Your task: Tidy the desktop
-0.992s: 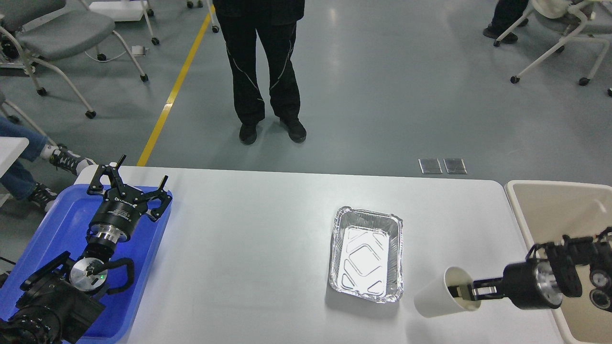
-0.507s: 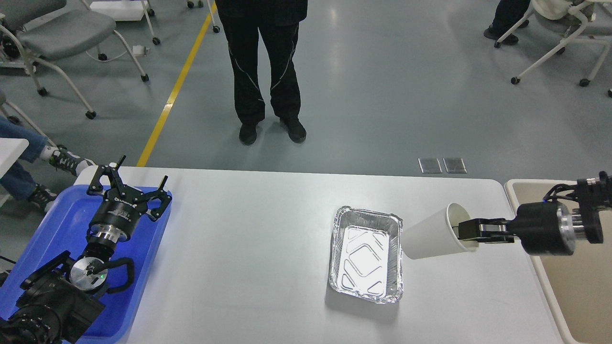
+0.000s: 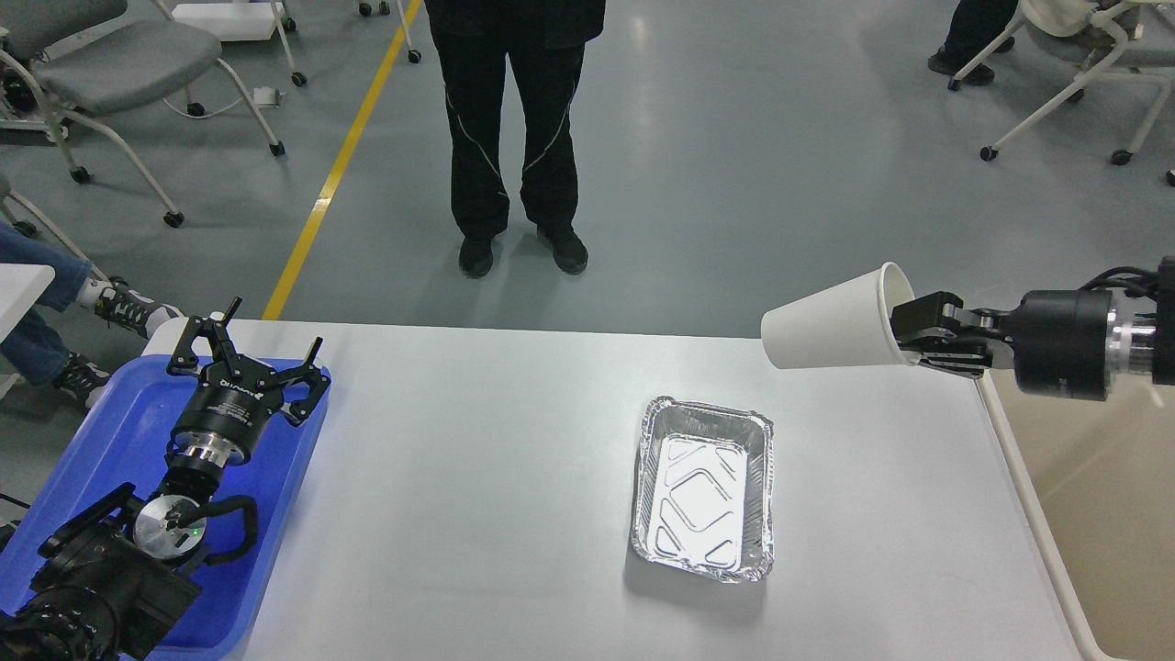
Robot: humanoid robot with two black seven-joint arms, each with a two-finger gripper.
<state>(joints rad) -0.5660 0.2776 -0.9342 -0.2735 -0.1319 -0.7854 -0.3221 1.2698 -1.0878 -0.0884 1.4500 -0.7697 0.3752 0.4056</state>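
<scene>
The desktop (image 3: 496, 459) is a wide white tabletop with rounded corners. My right gripper (image 3: 904, 332) is shut on the rim of a white paper cup (image 3: 831, 330), held on its side high above the table's far right edge. My left gripper (image 3: 252, 353) is open and empty, hovering over the blue tray (image 3: 101, 431) at the left. A silver foil tray (image 3: 705, 487) lies empty on the desktop right of centre.
A beige bin (image 3: 1102, 514) stands beside the table's right edge, below my right arm. A person in black (image 3: 509, 138) stands on the floor beyond the far edge. Chairs stand at the far left and far right.
My right gripper has lifted the paper cup from low near the table's front right up and away to the far right edge. The left arm has not moved.
</scene>
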